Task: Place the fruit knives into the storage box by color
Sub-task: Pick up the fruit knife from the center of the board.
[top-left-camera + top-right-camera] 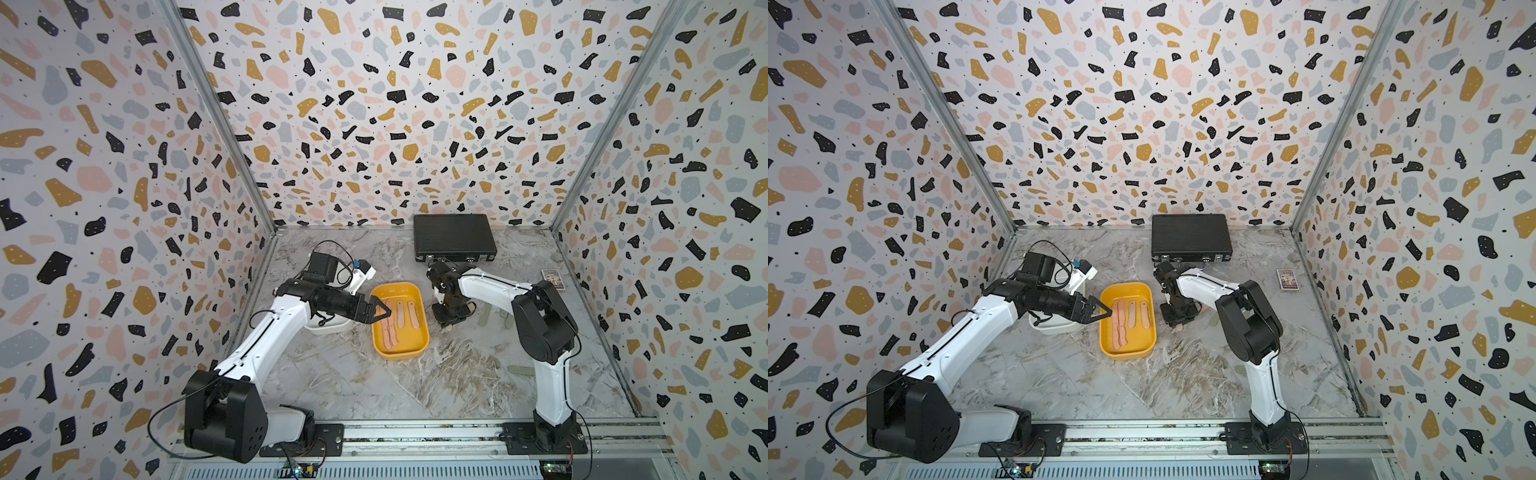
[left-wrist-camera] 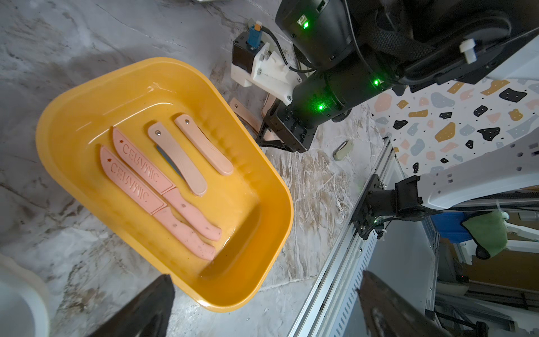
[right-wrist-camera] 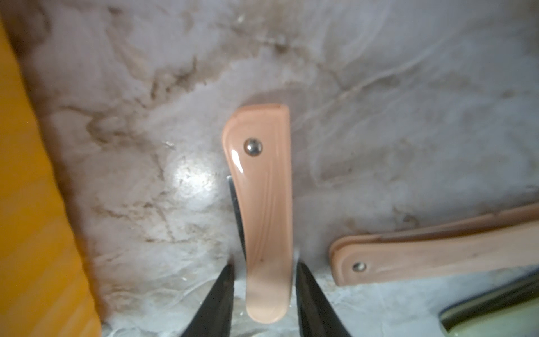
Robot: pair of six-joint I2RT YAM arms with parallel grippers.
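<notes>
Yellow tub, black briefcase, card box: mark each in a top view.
yellow tub (image 1: 411,343), in a top view, bare floor.
black briefcase (image 1: 455,237), in a top view, lid centre.
card box (image 1: 552,279), in a top view, printed face.

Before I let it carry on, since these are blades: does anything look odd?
Yes. The pink knife lying on the table between the fingers of the right gripper shows a sliver of blade along one edge, so it looks not fully folded. One paler knife in the yellow tub shows the same.
</notes>
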